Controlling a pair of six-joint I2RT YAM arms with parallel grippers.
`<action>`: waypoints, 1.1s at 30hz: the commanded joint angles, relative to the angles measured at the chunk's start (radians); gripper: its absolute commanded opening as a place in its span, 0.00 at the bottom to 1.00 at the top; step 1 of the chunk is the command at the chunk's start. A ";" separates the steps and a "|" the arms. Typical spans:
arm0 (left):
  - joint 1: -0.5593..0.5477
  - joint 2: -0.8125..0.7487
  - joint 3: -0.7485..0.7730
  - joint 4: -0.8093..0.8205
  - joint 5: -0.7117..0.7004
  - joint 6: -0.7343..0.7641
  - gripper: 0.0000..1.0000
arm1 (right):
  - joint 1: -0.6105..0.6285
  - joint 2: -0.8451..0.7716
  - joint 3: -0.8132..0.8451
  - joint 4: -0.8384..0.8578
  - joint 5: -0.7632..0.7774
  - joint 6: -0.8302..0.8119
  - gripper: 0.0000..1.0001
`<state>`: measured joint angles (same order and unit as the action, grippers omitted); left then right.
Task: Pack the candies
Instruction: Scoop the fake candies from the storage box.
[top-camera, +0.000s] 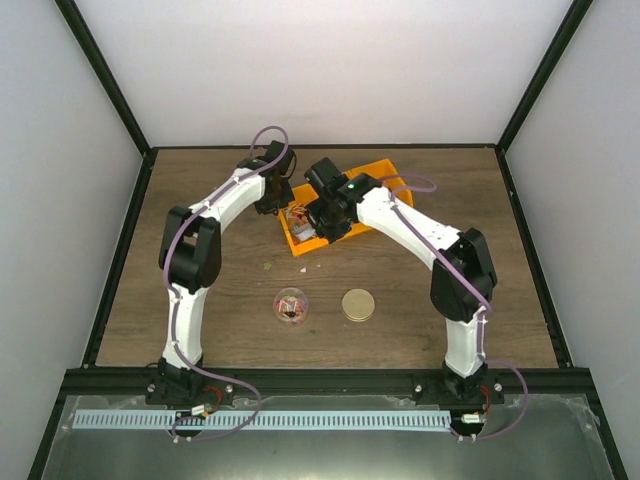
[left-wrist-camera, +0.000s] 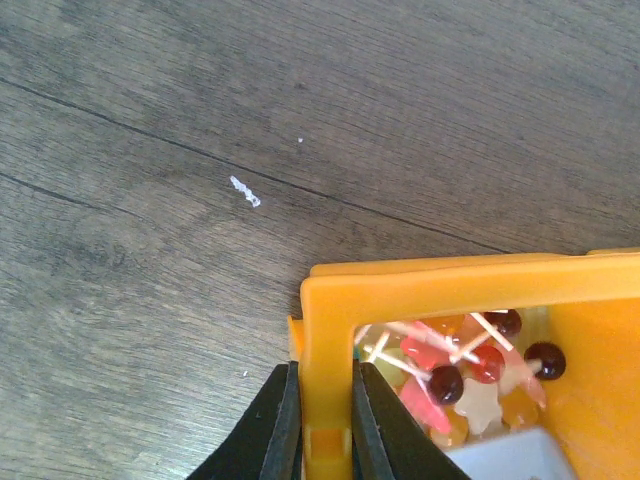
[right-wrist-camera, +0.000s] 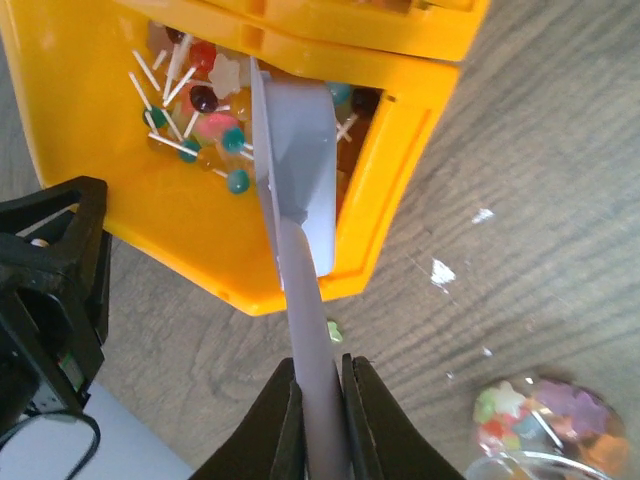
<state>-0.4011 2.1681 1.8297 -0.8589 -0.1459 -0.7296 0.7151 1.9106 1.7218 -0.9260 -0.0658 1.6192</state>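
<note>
The right gripper (right-wrist-camera: 320, 385) is squeezed tight on the handle of the grey scoop (right-wrist-camera: 300, 160). The scoop's bowl is dipped into the orange bin (right-wrist-camera: 170, 245), right beside the candies (right-wrist-camera: 205, 125) piled inside. The left gripper (left-wrist-camera: 322, 390) is pinched shut on the bin's wall. More sweets are seen in the clear jar (right-wrist-camera: 540, 430), set on the table (right-wrist-camera: 560, 200) near the bin.
</note>
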 joint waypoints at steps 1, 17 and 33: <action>-0.005 0.016 -0.028 -0.050 0.042 0.026 0.04 | -0.011 0.106 0.004 -0.045 0.025 -0.005 0.01; -0.003 0.028 0.009 -0.074 0.049 0.096 0.04 | -0.061 -0.095 -0.630 0.901 -0.158 -0.109 0.01; -0.001 0.045 0.036 -0.092 0.030 0.065 0.04 | -0.013 -0.090 -0.235 0.093 -0.052 -0.052 0.01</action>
<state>-0.3927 2.1761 1.8519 -0.8871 -0.1524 -0.6765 0.6884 1.8389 1.5078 -0.6586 -0.1516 1.5421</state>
